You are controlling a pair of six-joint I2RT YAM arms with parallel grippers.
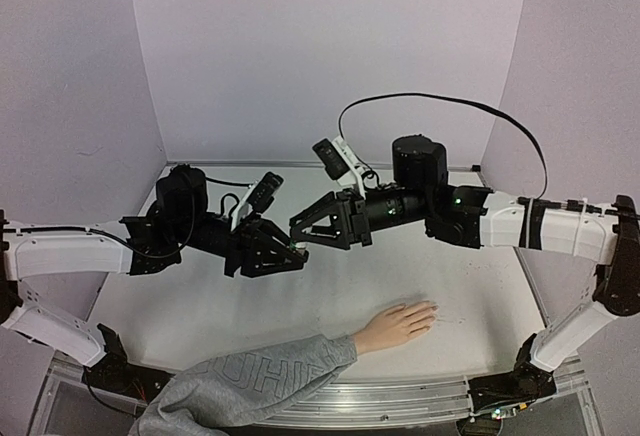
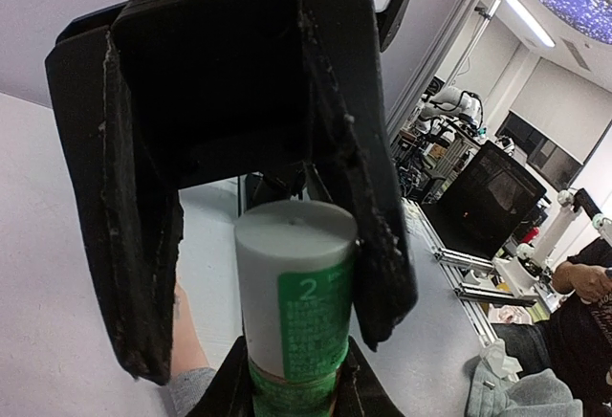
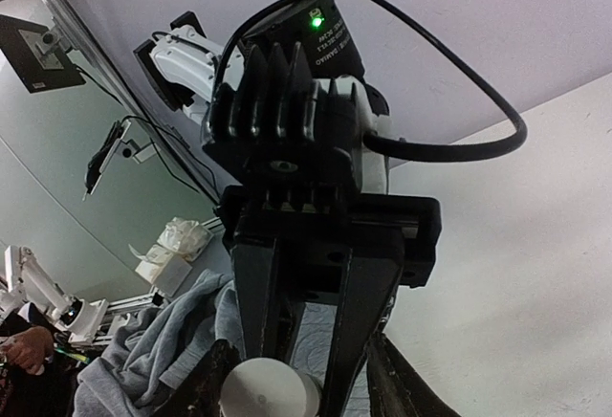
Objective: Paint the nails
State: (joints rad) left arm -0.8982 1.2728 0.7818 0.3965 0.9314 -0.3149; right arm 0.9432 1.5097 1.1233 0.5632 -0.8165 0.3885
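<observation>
From above, we see the left gripper point(image 1: 290, 256) and right gripper point(image 1: 299, 233) meeting tip to tip at centre. The nails point(image 1: 432, 308) lie at 4 o'clock from them, on the mannequin hand point(image 1: 392, 328).

Left wrist: our left jaws clamp a green-labelled white bottle point(image 2: 295, 312).

Right wrist: we cannot tell whether the right jaws grip it.

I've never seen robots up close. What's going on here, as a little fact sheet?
Left pincer: shut on a small bottle with pale cap and green label, held in mid-air
Right pincer: open, its fingers either side of the bottle's cap
Flesh-coloured mannequin hand: in a grey sweatshirt sleeve, lying on the white table
Nails: too small to tell if painted
</observation>
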